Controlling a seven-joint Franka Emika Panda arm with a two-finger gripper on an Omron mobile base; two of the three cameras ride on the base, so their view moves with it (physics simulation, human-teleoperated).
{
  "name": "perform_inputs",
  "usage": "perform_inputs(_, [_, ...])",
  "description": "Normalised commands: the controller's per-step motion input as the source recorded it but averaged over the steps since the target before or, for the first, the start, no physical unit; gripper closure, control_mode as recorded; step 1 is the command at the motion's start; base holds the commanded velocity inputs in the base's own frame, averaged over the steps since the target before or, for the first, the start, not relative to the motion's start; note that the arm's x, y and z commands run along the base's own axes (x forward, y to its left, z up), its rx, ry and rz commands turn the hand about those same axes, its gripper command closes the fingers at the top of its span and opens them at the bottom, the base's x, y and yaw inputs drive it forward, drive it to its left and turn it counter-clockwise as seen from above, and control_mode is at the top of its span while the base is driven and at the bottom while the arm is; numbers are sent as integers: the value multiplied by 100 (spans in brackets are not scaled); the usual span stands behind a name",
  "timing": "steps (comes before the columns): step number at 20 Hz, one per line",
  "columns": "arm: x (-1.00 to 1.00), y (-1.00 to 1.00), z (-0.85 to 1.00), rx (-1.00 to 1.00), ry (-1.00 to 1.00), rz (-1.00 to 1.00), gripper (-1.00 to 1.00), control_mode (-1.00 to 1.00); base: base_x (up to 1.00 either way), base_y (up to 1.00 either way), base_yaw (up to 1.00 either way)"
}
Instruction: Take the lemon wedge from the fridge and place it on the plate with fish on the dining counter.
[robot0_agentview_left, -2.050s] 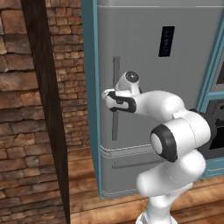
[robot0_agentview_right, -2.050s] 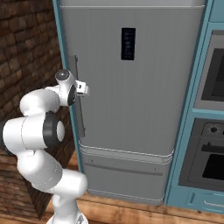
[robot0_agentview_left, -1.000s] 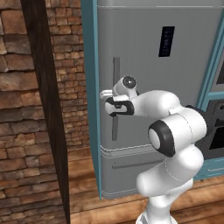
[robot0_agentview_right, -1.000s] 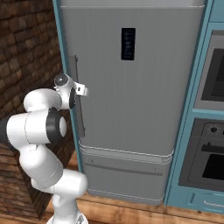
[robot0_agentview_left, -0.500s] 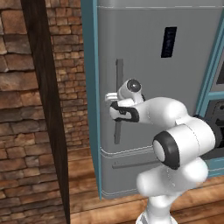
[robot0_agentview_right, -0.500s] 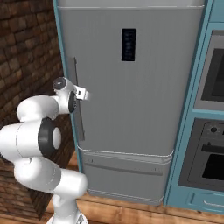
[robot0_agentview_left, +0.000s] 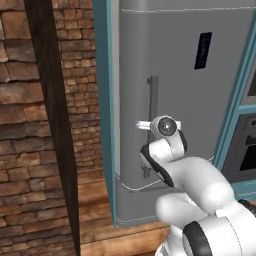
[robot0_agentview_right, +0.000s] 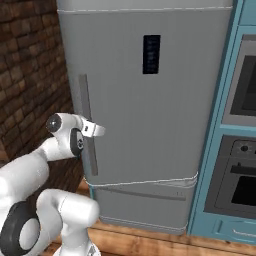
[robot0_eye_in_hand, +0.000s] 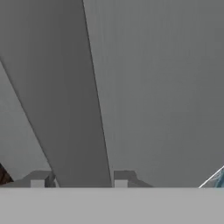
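Hand view: fridge handle (robot0_eye_in_hand: 74, 109) runs as a broad grey bar down between the two fingertips (robot0_eye_in_hand: 41, 179), one tip each side, so the tool (robot0_eye_in_hand: 81, 180) is straddling it. Whether the pads are actually pressing on the bar I can't tell; jaws look apart w/ the handle in the gap.

Left base view: tool (robot0_agentview_left: 146, 131) is at the handle (robot0_agentview_left: 152, 112), roughly mid-height of the bar, arm folded up close to the fridge (robot0_agentview_left: 185, 100). Right base view: same, tool (robot0_agentview_right: 90, 136) against the handle (robot0_agentview_right: 85, 115) on the door's left edge; display panel (robot0_agentview_right: 151, 54) higher up, oven (robot0_agentview_right: 240, 145) in the teal frame to the right.

Door is partly open; the lemon wedge is presumably inside, not visible.

Handling, my read:
- Handle = rigid, smooth bar, fixed to the door. Likely slick; a loose hold could slide along it.
- Door prob. heavy-ish w/ a seal that resists at first, then swings free on an arc about the right-side hinge.
- Best hold: across the bar near mid-height, as now; pull should follow the arc, not straight back.
- Wedge later: tiny, light, soft, prob. slippery; needs a gentle, well-centred pinch.
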Motion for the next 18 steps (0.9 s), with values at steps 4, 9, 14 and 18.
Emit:
perform_inputs(4, [-100, -100, 34, 14, -20, -22, 100, -100, 0, 0, 0])
perform_inputs(9, [-100, -71, 89, 20, -24, -14, -100, -100, 0, 0, 0])
perform_inputs(14, [-76, 44, 69, -5, -22, -9, -100, -100, 0, 0, 0])
perform_inputs(18, [-13, 100, 8, -19, -30, -6, -100, -100, 0, 0, 0])
